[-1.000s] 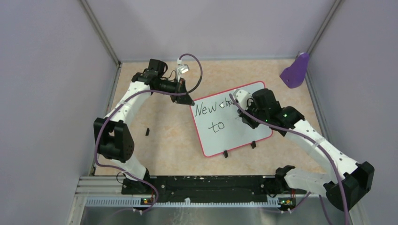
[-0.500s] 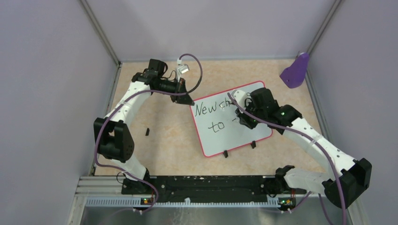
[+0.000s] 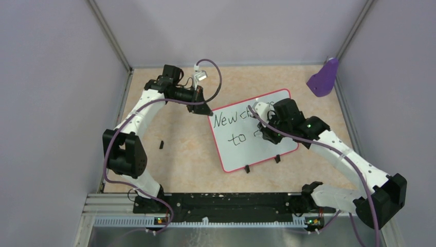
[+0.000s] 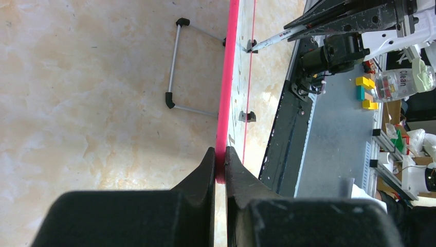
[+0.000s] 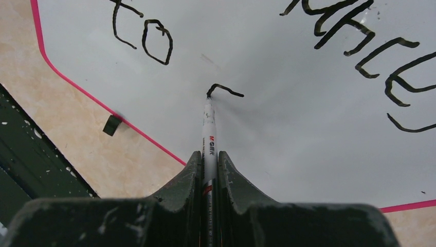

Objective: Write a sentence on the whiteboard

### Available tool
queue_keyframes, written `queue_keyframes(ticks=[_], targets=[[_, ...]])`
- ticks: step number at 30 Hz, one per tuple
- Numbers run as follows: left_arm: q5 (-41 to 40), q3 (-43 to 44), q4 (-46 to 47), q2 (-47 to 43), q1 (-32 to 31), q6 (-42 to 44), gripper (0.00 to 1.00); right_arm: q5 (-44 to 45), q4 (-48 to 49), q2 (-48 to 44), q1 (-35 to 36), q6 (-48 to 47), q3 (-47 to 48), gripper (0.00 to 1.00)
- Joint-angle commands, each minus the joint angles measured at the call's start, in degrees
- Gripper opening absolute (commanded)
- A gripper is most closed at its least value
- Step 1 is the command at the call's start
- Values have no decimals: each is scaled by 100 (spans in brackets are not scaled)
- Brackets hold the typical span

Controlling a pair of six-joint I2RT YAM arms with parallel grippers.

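Your whiteboard (image 3: 247, 152) lies at a slant on the table (image 3: 175, 164), with its two black clip feet (image 3: 247, 168) on the near edge. The sentence (image 3: 224, 119) on it reads "New" and then a word partly hidden by the arm, with "to" on the line below. A short hooked stroke sits right at the tip of the marker (image 5: 208, 123), whose barrel carries an "M&G" label. Your right gripper (image 5: 208, 154) is clamped on that marker over the board's middle. Your left gripper (image 4: 220, 152) pinches the board's pink rim at its far left corner. A small black piece (image 3: 161, 144) lies left of the board, and a purple thing (image 3: 324, 77) sits beyond its far right corner.
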Motion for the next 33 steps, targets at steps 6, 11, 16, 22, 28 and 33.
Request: queue_keyframes(ticks=[6, 11, 16, 22, 28, 33], targets=[[-62, -38, -138, 88, -134, 90, 0, 433, 9, -192, -12, -146, -31, 0], [-67, -38, -143, 69, -135, 89, 0, 511, 96, -195, -179, -110, 188, 0], [-71, -40, -140, 76, -134, 89, 0, 553, 209, -171, -212, -31, 325, 0], [-68, -50, -141, 75, -134, 89, 0, 538, 292, -121, -231, 20, 430, 0], [-79, -70, -137, 67, -134, 98, 0, 511, 228, -106, -233, -12, 386, 0], [-74, -71, -144, 68, -135, 98, 0, 391, 70, -141, -232, -66, 160, 0]])
